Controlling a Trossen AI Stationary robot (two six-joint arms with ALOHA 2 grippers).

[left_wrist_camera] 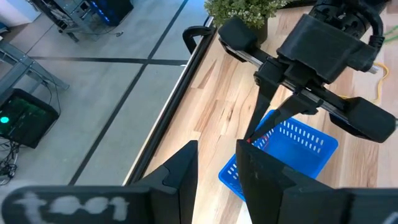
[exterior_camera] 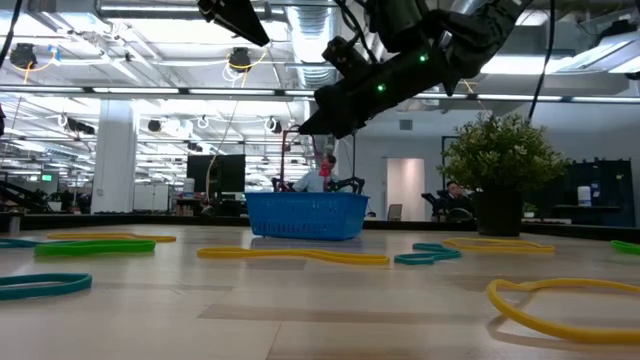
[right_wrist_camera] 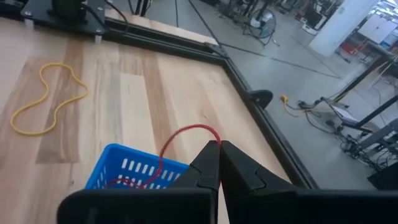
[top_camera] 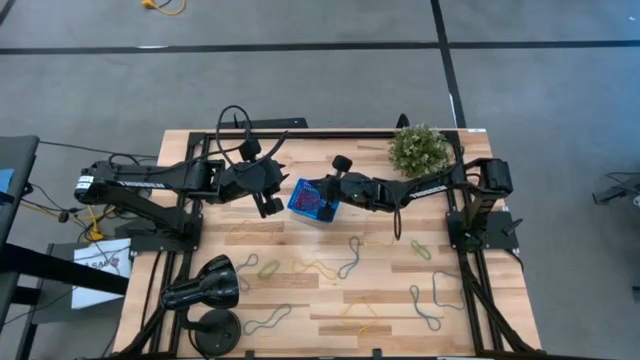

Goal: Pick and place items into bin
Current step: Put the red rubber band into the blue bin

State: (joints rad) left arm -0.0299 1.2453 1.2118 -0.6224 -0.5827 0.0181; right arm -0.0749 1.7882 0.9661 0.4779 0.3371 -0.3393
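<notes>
Right end effector: pinched shut on a red loop, poised above the blue bin; the loop droops into the bin.
Left end effector: fingers narrowly apart, holding nothing, just beside the bin.
Bin: near the counter's back middle, beside a potted plant.
Other loops: scattered across the counter front.

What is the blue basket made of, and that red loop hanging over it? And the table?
The blue basket looks like glossy moulded plastic: its walls are rows of neat slots. The red loop, pinched in the right claw, seems to be soft rubber, since it droops in a limp curve into the basket. The table looks like smooth wood, with pale and darker planks showing grain.
</notes>
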